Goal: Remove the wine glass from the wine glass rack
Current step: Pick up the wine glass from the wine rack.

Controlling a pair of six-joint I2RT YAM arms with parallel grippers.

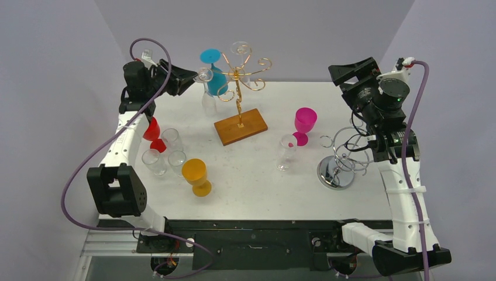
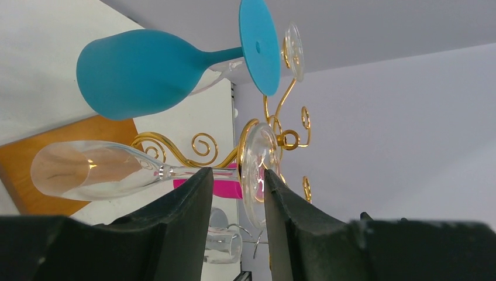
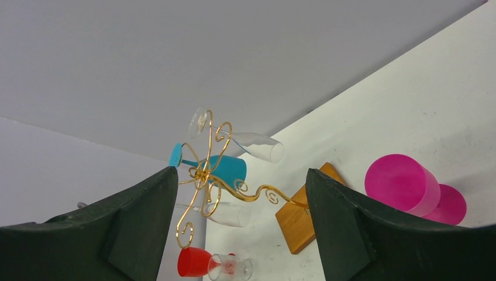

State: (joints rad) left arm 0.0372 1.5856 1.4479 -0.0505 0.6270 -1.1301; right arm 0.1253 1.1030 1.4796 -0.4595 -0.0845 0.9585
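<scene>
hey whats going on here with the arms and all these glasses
The left gripper is up at the gold wine glass rack, its fingers either side of the foot of a clear wine glass hanging there, not yet clamped on it. A teal glass hangs on the rack too. The right gripper is open and empty, off to the right.

White table [image 1: 257, 196]: wine glass rack [image 1: 240, 126], chrome stand [image 1: 336, 171], goblets [image 1: 195, 174]

My left gripper [image 2: 238, 175] reaches far forward, jaws narrowly parted; my right gripper [image 3: 241, 175] hangs raised, jaws wide.
</scene>
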